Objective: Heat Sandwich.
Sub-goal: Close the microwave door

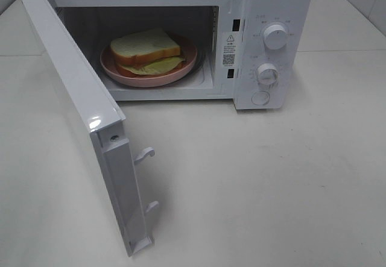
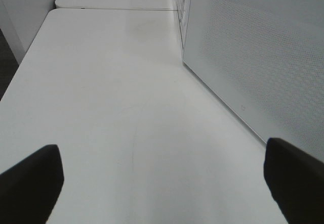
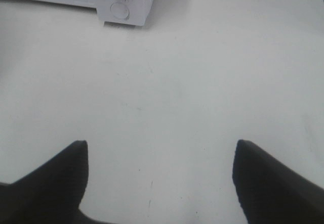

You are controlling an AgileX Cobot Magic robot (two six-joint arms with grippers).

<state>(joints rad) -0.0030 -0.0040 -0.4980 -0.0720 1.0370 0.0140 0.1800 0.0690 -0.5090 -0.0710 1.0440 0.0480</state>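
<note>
Claws spread and empty, my left gripper (image 2: 162,183) and right gripper (image 3: 159,176) hang over the table (image 1: 271,188) near the open-doored microwave (image 1: 298,14), in whose cavity the pink plate (image 1: 151,81) carries the sandwich (image 1: 146,49), which I judge light, soft and easily crushed, best handled by the plate's rim.

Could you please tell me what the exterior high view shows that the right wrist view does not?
Only exterior high: the sandwich on its pink plate inside the microwave, whose door stands open. Only right wrist: the right gripper, open and empty, above the table. Both: the microwave's control-panel corner and the white table.
</note>
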